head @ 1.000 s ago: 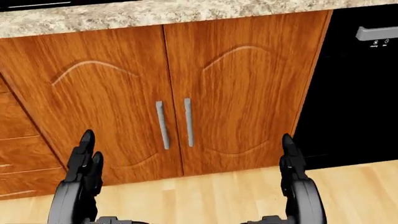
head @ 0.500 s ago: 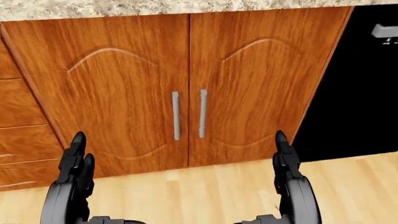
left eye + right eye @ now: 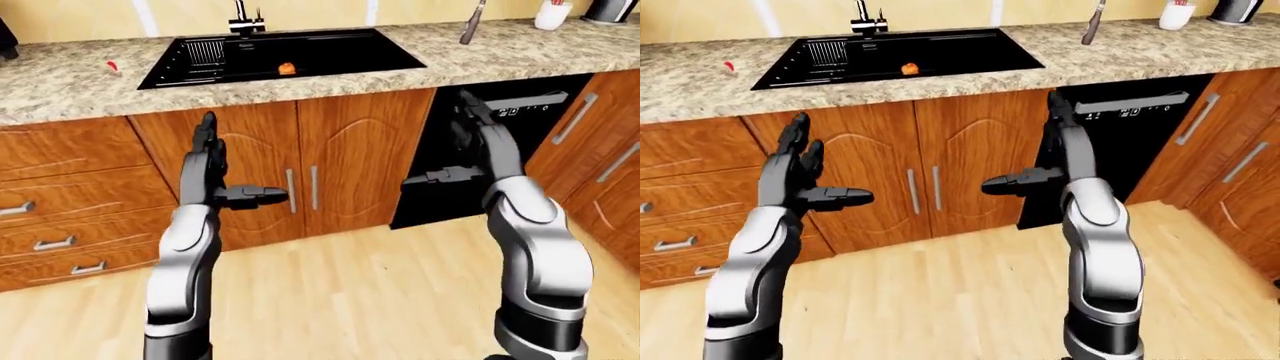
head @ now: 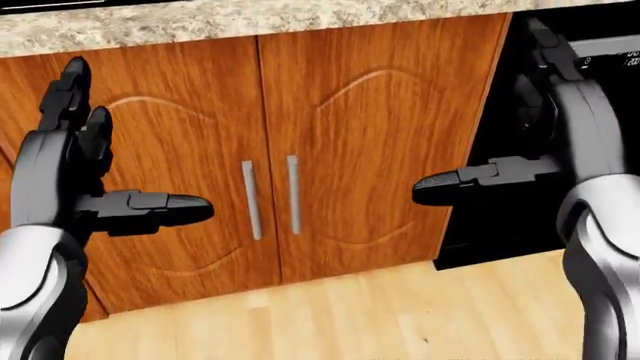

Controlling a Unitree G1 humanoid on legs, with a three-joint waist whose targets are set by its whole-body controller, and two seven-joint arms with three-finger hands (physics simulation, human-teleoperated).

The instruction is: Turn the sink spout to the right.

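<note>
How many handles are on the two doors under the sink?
2: the left door's handle and the right door's handle, upright, side by side where the doors meet.

One black sink, one faucet at its top edge, one orange item inside. Two cabinet doors below with two handles. One dishwasher. Three drawer handles on left drawers. Two robot hands: left robot hand, right robot hand.
</note>
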